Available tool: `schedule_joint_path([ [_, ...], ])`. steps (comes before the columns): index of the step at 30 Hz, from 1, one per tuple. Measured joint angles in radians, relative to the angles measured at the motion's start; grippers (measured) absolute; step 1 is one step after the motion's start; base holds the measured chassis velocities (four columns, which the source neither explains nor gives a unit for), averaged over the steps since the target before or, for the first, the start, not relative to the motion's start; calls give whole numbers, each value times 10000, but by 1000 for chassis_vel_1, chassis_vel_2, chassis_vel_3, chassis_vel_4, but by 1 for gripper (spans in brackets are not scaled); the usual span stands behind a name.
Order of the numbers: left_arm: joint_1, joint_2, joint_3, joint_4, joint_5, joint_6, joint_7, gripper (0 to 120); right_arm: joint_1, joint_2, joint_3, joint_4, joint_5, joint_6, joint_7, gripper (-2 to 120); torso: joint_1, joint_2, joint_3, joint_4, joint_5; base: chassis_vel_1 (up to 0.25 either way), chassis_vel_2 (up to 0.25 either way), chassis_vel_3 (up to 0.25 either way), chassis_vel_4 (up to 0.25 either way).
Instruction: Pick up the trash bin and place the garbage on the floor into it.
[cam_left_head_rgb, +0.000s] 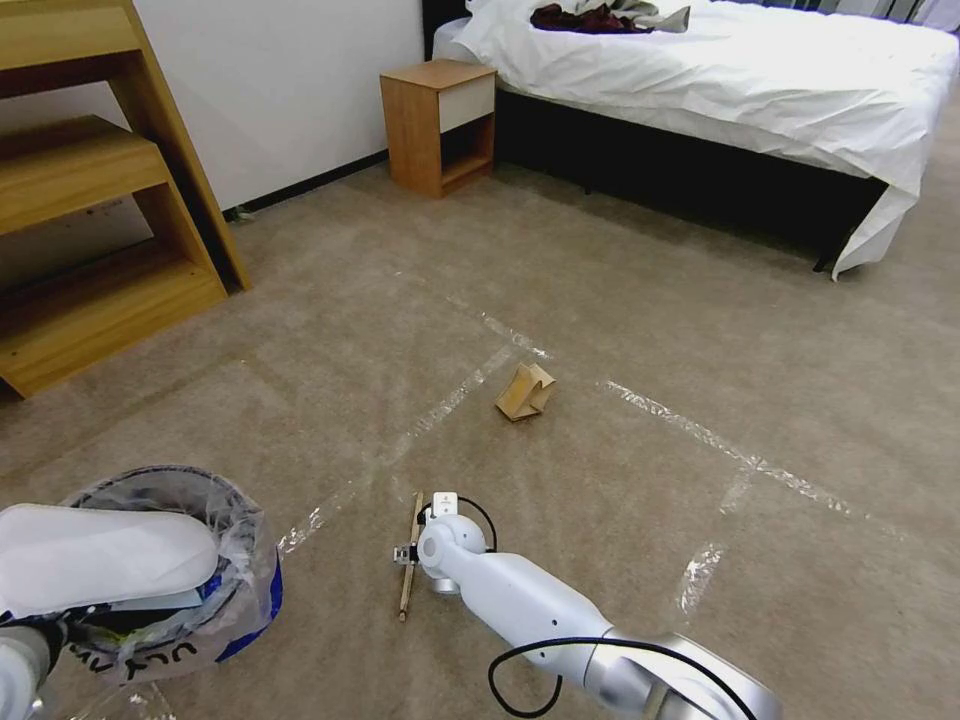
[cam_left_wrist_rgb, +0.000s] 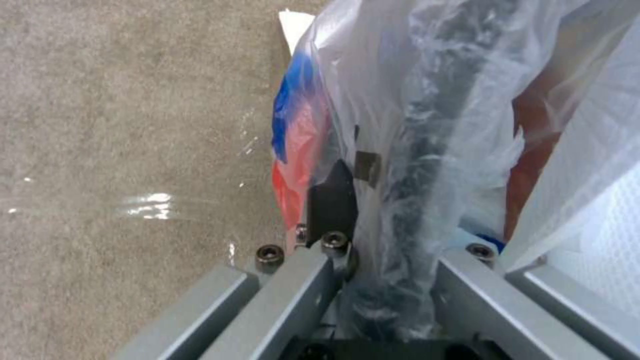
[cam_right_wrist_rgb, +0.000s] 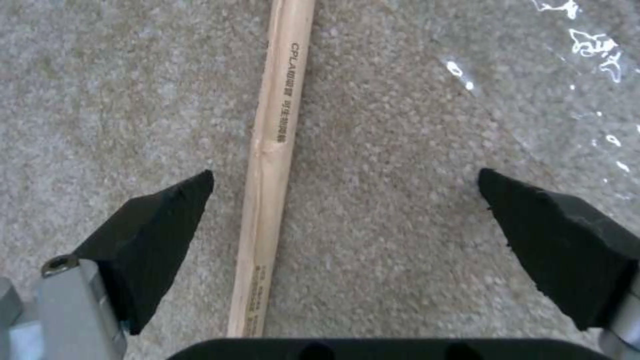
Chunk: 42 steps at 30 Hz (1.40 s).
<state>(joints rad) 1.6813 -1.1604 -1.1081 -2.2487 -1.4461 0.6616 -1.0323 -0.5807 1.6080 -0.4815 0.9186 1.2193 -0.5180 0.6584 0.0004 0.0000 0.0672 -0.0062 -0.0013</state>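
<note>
The trash bin (cam_left_head_rgb: 225, 575), a dark bucket lined with a crinkly clear bag, hangs at my lower left with a flat white slipper (cam_left_head_rgb: 100, 555) lying across its mouth. My left gripper (cam_left_wrist_rgb: 393, 210) is shut on the bin's bag-covered rim (cam_left_wrist_rgb: 427, 150). On the floor (cam_left_head_rgb: 600, 300), a thin paper-wrapped straw (cam_left_head_rgb: 409, 560) lies in front of me. My right gripper (cam_right_wrist_rgb: 347, 200) is open just above the carpet, and the straw (cam_right_wrist_rgb: 273, 150) lies between its black pads, close to one of them. Folded brown cardboard (cam_left_head_rgb: 525, 392) lies farther ahead.
Clear tape strips (cam_left_head_rgb: 700, 425) cross the carpet. A wooden shelf unit (cam_left_head_rgb: 90, 210) stands at the far left, a nightstand (cam_left_head_rgb: 440, 125) by the wall, and a bed (cam_left_head_rgb: 740, 70) with dark red and grey clothes at the back right.
</note>
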Motion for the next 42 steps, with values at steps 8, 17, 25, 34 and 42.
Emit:
schedule_joint_path([
  [8, 11, -9, 19, -6, 16, 0, 0, 0, -11, 0, -125, -189, -547, 195, -631, 100, 0, 2, -2, -5, -5, 0, 0, 0, 0],
  [17, 14, -64, 64, -81, 36, 2, 0, 0, -17, -2, -327, -26, -562, 151, -604, 100, 0, 1, 2, 3, 3, 0, 0, 0, 0],
  [25, 33, -76, 82, -83, 77, 5, 33, 0, -134, 2, -567, 90, -702, 127, -300, 100, 0, 1, 0, 2, 1, 0, 0, 0, 0],
  [34, -26, -99, 172, -94, 87, 5, 47, 0, -115, 7, -906, 99, -912, -83, 312, 100, 0, 0, 0, 2, 2, 0, 0, 0, 0],
  [42, -48, -158, 254, -95, 145, 5, 94, 0, -85, 10, -992, 46, -1020, -211, 553, 100, 0, -1, 0, 2, 1, 0, 0, 0, 0],
])
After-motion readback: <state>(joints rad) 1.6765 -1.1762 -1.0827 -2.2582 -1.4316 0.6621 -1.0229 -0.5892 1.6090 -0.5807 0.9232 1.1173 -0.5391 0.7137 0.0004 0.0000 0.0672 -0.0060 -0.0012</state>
